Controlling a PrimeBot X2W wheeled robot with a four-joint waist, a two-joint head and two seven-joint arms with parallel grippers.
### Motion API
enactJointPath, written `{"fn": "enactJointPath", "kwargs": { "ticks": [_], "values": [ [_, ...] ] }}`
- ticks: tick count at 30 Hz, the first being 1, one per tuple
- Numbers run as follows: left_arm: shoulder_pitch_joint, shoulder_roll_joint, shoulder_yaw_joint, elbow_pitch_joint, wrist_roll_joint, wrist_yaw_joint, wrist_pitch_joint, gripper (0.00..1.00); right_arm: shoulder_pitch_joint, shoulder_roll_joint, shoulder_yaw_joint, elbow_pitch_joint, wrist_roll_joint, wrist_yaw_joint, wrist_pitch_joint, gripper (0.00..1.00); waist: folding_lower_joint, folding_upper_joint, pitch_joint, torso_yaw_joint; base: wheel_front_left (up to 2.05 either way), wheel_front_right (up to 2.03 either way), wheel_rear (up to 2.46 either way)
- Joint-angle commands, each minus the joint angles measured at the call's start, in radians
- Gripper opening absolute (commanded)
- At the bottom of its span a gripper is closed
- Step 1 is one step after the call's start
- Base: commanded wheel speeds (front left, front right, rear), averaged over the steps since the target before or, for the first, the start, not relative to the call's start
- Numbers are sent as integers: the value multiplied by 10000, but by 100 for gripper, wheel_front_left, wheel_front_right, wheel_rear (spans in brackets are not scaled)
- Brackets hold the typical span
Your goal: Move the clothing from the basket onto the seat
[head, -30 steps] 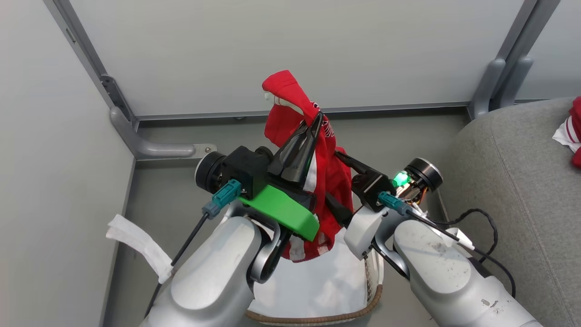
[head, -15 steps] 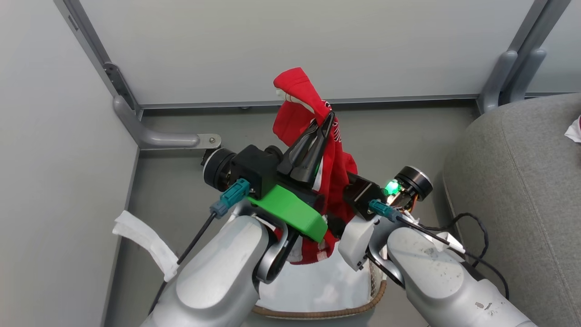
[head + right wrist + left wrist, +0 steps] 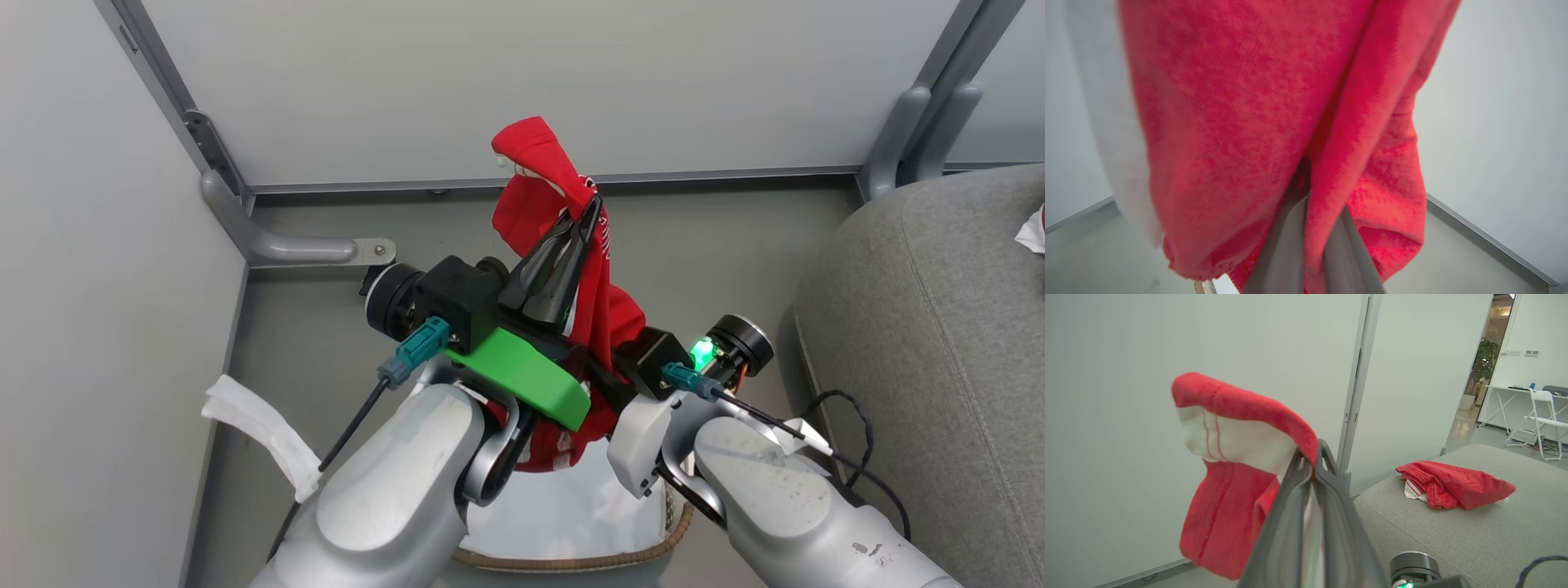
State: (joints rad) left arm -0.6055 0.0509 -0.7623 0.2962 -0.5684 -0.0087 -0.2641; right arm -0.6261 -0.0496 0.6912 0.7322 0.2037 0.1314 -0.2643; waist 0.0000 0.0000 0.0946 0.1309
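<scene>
**Both grippers clamped on one red garment [image 3: 608,306], held above the basket [image 3: 571,563].**

The left gripper [image 3: 589,209] pinches the garment's top edge, fingers pressed together on cloth. The right gripper [image 3: 1306,196] is closed on a lower fold, though that view is blurred. The seat [image 3: 922,343] lies to the right and already holds a second red garment [image 3: 1453,484]. The thin top pinch could slip during the swing across and drop cloth on the floor. The hanging hem might also snag the rim or drag out the white liner [image 3: 555,510].

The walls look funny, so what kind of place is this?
Probably an office or lab corner: plain white partition panels, a large grey woven-fabric sofa, a white folding chair beyond.
</scene>
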Motion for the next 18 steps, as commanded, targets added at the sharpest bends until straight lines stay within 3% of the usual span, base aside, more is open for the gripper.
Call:
{"fn": "enactJointPath", "kwargs": {
  "ticks": [1, 7, 8, 9, 18],
  "values": [
    [-92, 8, 55, 14, -10, 50, -3, 0, -70, -39, 2, -23, 87, -14, 0, 0, 0, 0, 8, -28, 0, 0, 0],
    [35, 8, 243, -43, 7, 72, -3, 0, 9, -39, -11, -133, 202, -14, 0, 0, 0, 0, 65, -127, 0, 0, 0],
    [64, 8, 316, -65, 68, 84, -3, 43, -4, -39, -2, -157, 200, -14, 0, 0, 0, 0, 86, -161, 0, 0, 0],
    [102, 11, 337, 8, 92, 112, -1, 100, -4, -40, -14, -176, 213, -14, 0, 0, 0, 0, 95, -196, 0, 0, 0],
    [354, 115, 781, 779, 713, -47, 0, 100, 382, -28, -320, -855, 410, -14, 0, 0, 0, 0, 154, -1389, 0, 0, 0]
  ]
}}
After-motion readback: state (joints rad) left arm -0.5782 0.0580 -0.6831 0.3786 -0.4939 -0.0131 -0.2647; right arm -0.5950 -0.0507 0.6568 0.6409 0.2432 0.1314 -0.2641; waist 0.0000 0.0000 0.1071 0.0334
